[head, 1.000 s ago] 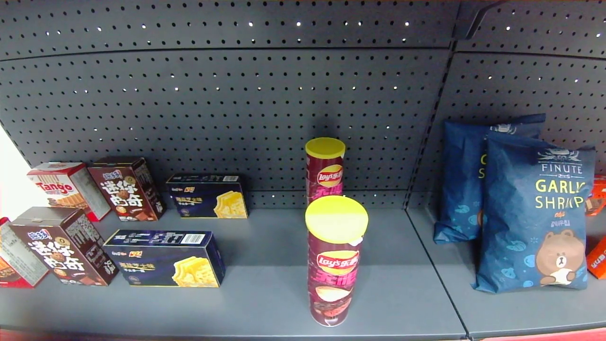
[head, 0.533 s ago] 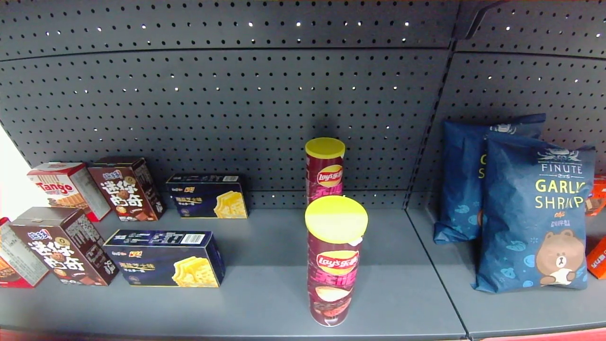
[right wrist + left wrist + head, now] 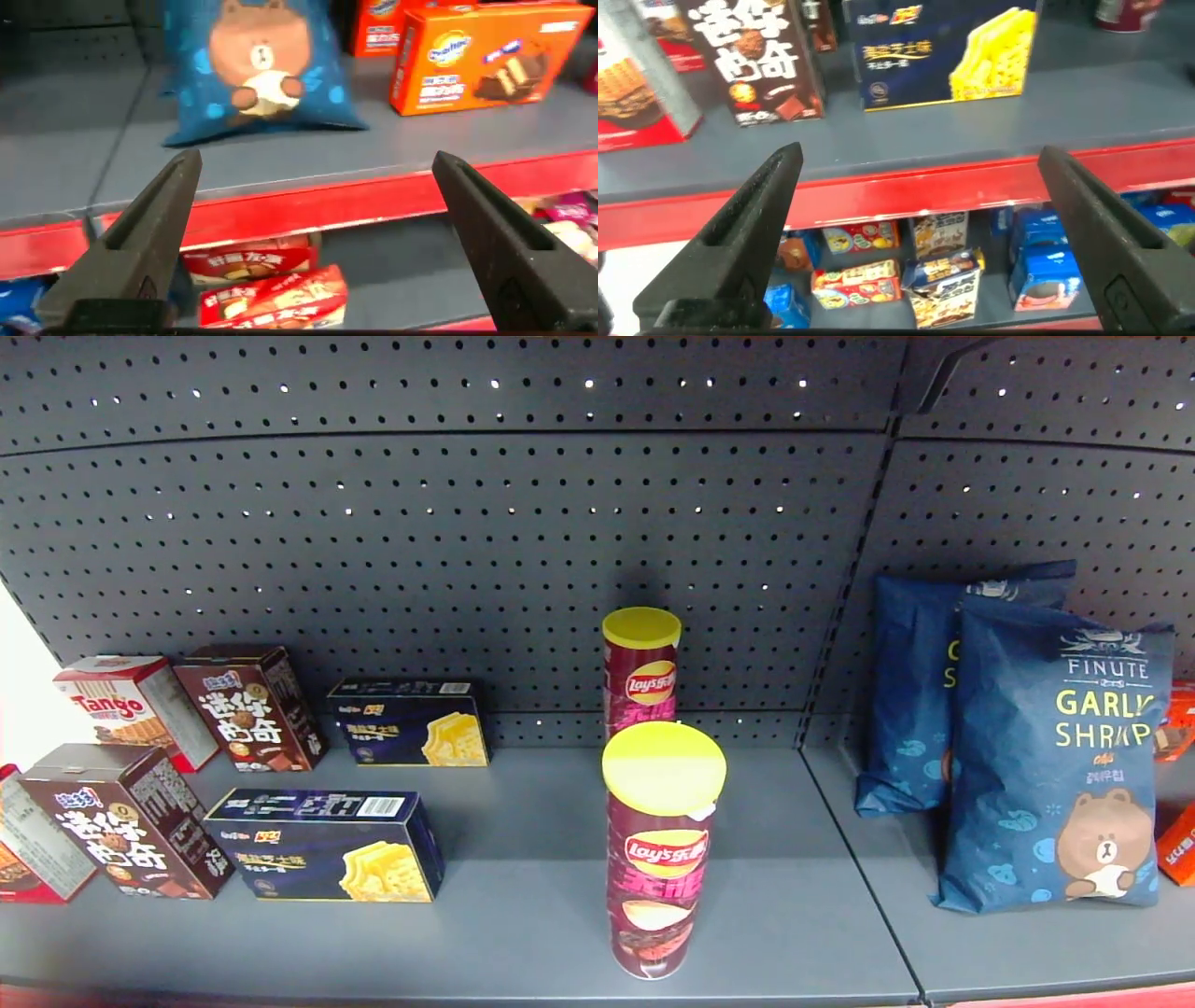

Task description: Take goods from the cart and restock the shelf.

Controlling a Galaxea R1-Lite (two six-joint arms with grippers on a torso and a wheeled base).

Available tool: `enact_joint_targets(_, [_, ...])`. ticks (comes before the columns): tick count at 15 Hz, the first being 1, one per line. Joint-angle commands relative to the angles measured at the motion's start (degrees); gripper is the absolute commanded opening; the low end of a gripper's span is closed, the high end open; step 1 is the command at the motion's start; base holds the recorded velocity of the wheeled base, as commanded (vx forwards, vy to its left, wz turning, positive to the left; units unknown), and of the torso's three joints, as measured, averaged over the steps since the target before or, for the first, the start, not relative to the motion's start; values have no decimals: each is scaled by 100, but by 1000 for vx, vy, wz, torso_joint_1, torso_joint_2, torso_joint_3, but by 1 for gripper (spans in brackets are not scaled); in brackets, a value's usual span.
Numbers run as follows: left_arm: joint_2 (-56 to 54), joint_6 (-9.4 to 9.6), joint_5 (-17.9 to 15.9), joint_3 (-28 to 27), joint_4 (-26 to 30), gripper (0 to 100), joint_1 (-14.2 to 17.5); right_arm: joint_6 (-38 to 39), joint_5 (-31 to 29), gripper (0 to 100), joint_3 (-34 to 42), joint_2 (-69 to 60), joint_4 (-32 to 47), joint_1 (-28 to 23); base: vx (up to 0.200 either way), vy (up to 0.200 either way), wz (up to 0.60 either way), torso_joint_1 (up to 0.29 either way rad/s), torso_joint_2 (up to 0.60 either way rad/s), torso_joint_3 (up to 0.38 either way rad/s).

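Observation:
Two maroon chip cans with yellow lids stand on the grey shelf (image 3: 523, 933), one at the front (image 3: 661, 859) and one behind it (image 3: 640, 667) by the pegboard. My left gripper (image 3: 924, 243) is open with nothing in it, in front of the shelf's red edge (image 3: 906, 191), below a dark blue cracker box (image 3: 948, 51) and a brown cookie box (image 3: 752, 61). My right gripper (image 3: 318, 238) is open and holds nothing, in front of the red edge (image 3: 308, 201), below a blue bear-printed bag (image 3: 257, 65).
Several boxes (image 3: 121, 821) line the shelf's left part, with two dark blue cracker boxes (image 3: 327, 845). Two blue snack bags (image 3: 1046, 756) lean at the right, orange boxes (image 3: 476, 56) beside them. A lower shelf holds more packets (image 3: 878, 275). Bare shelf lies around the cans.

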Motion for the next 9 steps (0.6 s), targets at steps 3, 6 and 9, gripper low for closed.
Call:
enact_joint_targets(3, [6,4,-26,0,0,100,-1,36,726,100,0,2,-9,9,0,0,0,0,0,0])
enact_joint_targets(6, [6,4,-237,0,0,100,-1,45,1623,100,-9,2,352,9,0,0,0,0,0,0])
enact_joint_targets(9, [6,101,-430,0,0,100,-1,36,1614,100,0,2,334,0,0,0,0,0,0,0])
